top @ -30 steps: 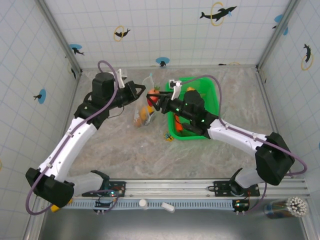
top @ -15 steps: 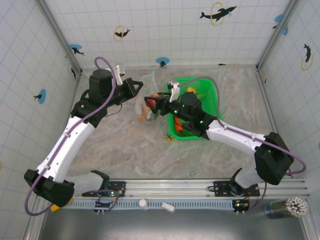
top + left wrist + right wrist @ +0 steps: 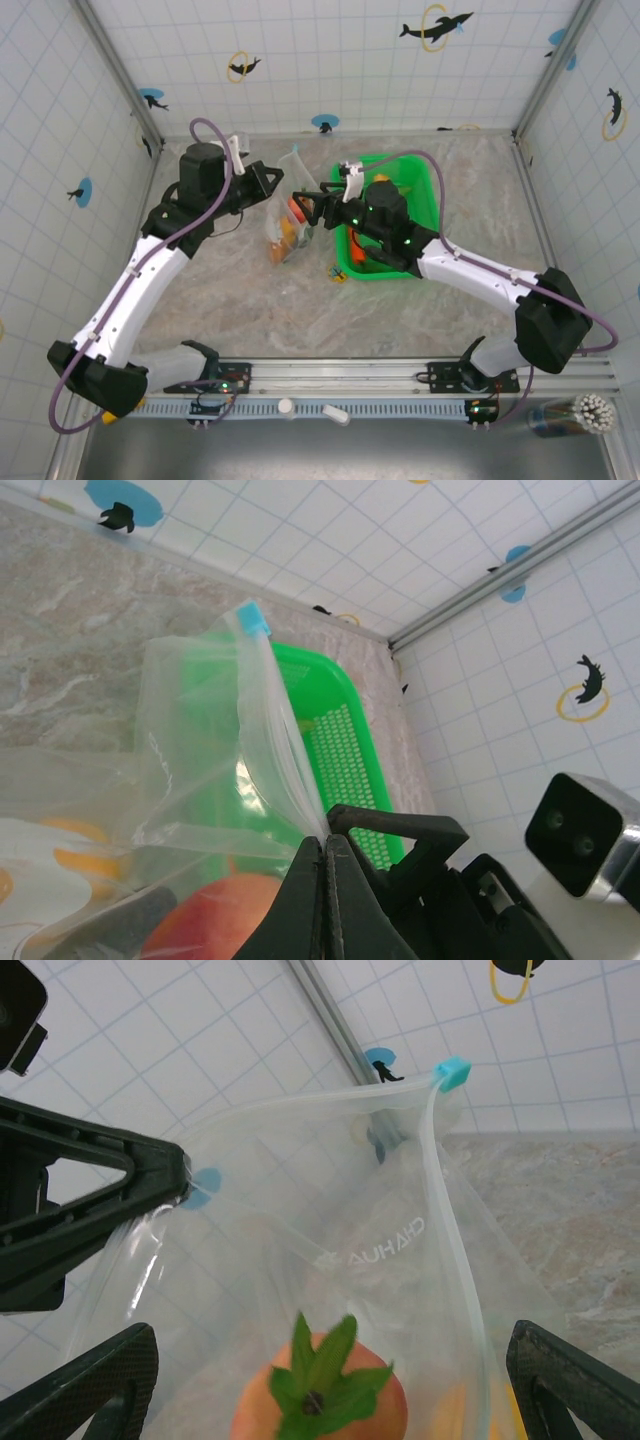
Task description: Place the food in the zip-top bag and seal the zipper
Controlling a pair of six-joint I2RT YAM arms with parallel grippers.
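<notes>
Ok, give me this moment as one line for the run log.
left gripper: shut on zip-top bag rim | right gripper: open at bag mouth | red tomato: between its fingers, ungripped | zipper: unsealed

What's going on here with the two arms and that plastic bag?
The left gripper pinches the edge of the zip-top bag and holds it up. The right gripper hangs open at the bag's mouth. A red tomato and yellow-orange fruit lie inside the bag. The zipper looks unsealed, and the green basket stands beside it.
</notes>
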